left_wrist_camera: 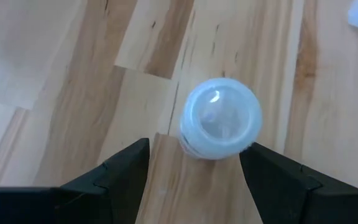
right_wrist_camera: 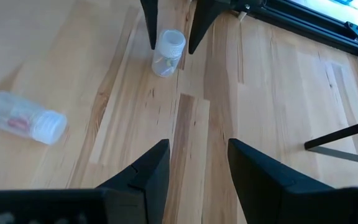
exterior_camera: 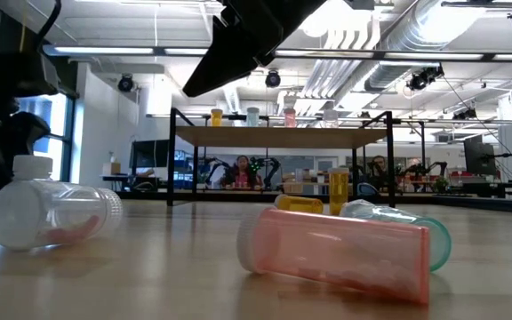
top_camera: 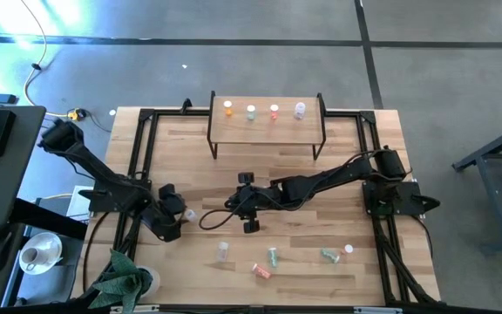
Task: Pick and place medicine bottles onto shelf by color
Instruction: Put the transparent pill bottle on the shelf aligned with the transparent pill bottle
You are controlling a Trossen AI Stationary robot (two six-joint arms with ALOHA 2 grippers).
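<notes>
Just then the shelf (top_camera: 267, 129) stood at the table's (top_camera: 190, 262) far edge, with four bottles upright in a row on top: orange (top_camera: 228, 108), green (top_camera: 251, 112), pink (top_camera: 274, 111) and clear (top_camera: 300, 109). Well in front of the shelf, near the table's front edge, more bottles lay scattered: a clear one (top_camera: 223, 251), a pink one (top_camera: 261, 271), a green one (top_camera: 273, 256), another green one (top_camera: 329, 255) and a white cap (top_camera: 349, 249) beside it. The left gripper (top_camera: 184, 214), in front of the shelf's left end, had its fingers spread on either side of an upright clear bottle (left_wrist_camera: 219, 118) and was not touching it. The right gripper (top_camera: 248, 202) hung in front of the shelf's middle, fingers apart and holding nothing, pointing toward the left gripper.
</notes>
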